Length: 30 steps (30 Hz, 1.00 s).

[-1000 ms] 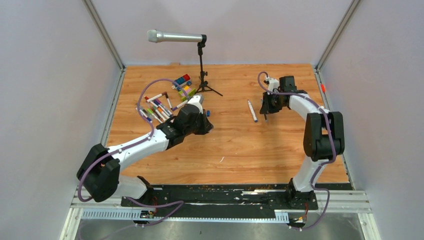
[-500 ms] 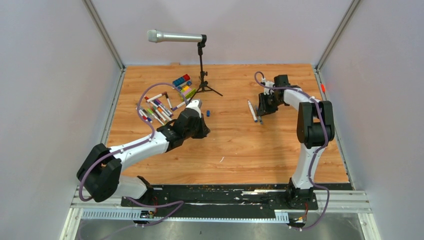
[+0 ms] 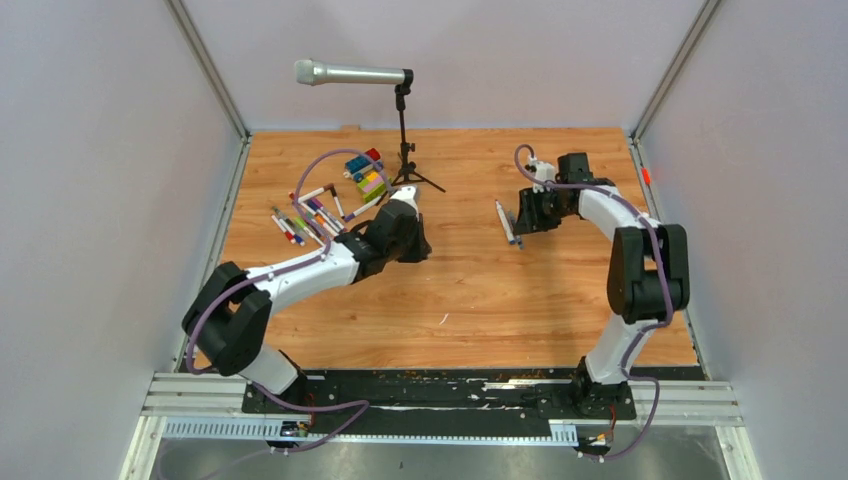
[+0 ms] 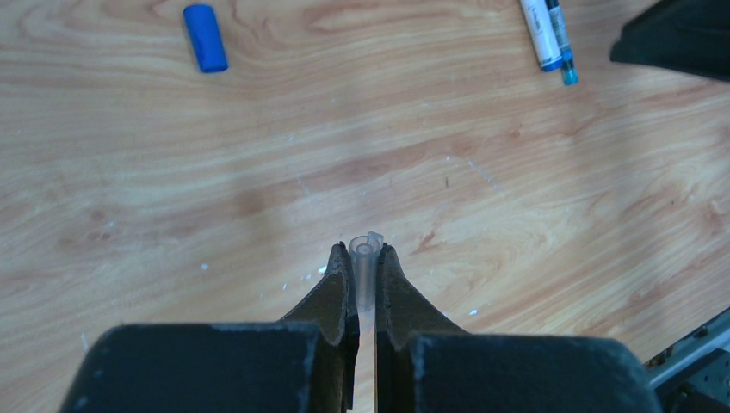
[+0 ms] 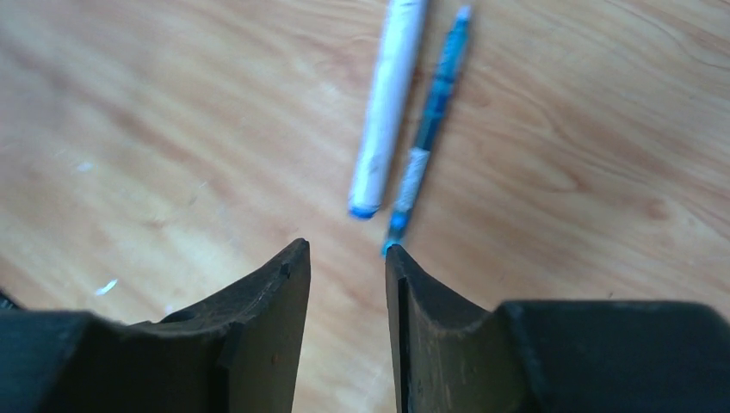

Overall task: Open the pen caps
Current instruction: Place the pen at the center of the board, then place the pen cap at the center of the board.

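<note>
**Left claw clamped on a clear tube, right claw part open over a white pen**

The left claw is closed tight on a small clear tube, which stands upright between the fingertips above bare wood. The right claw stands part open with nothing between its fingers. Its right fingertip is at the near end of a thin blue stick, though I cannot tell whether they touch. Just beside the stick lies a white pen with a blue end.

Dark marks show on the white pen in the left wrist view, too small to read.

A loose blue cap lies on the table, apart from the left claw. The other pens lie bunched at the back left, next to coloured blocks and the microphone stand. Open wood runs between the two arms and toward the near edge.
</note>
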### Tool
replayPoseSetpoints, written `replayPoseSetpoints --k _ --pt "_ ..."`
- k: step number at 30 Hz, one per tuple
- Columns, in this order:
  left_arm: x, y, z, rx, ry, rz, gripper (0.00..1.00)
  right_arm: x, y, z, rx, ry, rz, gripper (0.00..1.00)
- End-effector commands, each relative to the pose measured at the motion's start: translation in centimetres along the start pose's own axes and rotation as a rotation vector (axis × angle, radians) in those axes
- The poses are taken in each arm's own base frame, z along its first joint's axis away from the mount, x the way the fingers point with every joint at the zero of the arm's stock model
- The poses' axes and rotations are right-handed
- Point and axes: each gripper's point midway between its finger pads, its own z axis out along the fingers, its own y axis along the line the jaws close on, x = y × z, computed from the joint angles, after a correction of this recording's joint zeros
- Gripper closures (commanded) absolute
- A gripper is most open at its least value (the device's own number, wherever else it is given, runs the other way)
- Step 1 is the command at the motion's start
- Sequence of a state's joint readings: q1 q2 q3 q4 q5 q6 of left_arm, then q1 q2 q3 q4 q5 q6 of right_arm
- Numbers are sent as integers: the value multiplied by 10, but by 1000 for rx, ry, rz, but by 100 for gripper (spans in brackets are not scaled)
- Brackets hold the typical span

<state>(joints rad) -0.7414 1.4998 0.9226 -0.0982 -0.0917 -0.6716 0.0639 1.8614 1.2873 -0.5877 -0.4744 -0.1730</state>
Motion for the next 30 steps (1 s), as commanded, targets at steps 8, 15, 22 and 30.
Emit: replayPoseSetpoints --k 8,15,22,30 --pt "-19 9 45 -175 73 98 100 18 86 -84 -304 -258 -293 60" --pt "-25 17 75 -272 136 172 100 16 87 -107 -323 -360 -305 55" --pt "-36 22 100 -279 175 173 99 17 84 -106 -338 -358 -288 55" --pt "-40 37 113 -291 210 149 96 17 84 -106 -349 -359 -284 55"
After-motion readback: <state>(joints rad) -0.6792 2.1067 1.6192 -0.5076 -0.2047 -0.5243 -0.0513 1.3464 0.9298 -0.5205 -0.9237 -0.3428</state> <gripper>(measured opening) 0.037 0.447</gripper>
